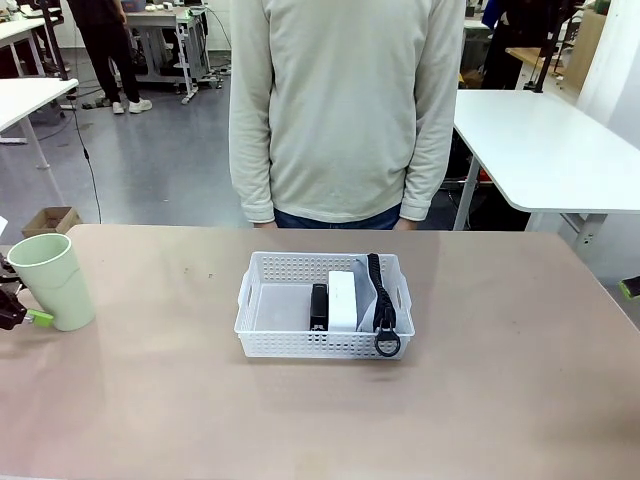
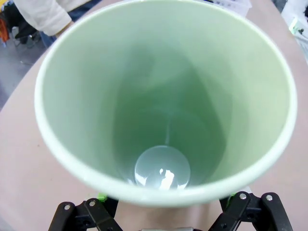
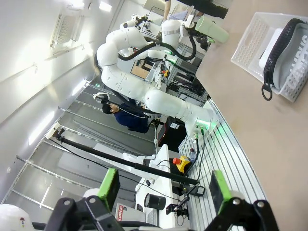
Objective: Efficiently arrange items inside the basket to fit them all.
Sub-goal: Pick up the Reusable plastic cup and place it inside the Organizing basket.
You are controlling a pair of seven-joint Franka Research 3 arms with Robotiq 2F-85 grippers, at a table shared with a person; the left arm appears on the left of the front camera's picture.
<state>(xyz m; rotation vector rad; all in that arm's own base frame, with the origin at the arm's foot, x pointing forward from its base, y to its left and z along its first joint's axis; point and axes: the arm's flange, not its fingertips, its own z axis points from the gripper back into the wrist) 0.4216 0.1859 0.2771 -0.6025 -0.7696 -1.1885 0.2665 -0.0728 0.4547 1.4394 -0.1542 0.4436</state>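
Basket (image 1: 262,300) mid-table with its left half bare, left claw (image 1: 22,316) pinching pale green cup (image 1: 52,280) near table edge, right claw (image 3: 163,190) spread.

The bench (image 1: 320,420) has a smooth top of pale brown-pink colour with rounded far corners. Behind it the floor (image 1: 150,160) is grey and shiny. A white table (image 1: 545,150) with a white leg stands at the right side, and a part of another white table (image 1: 30,100) is at the left. A small cardboard box (image 1: 50,220) lies on the floor near the left corner of the bench. Farther back there are work tables with metal frames (image 1: 170,40), and a person in dark clothes (image 1: 105,50) stands there. In the right wrist view a red emergency button (image 3: 182,162) sits on a white surface, and bright lamps (image 3: 103,6) shine on a white ceiling.
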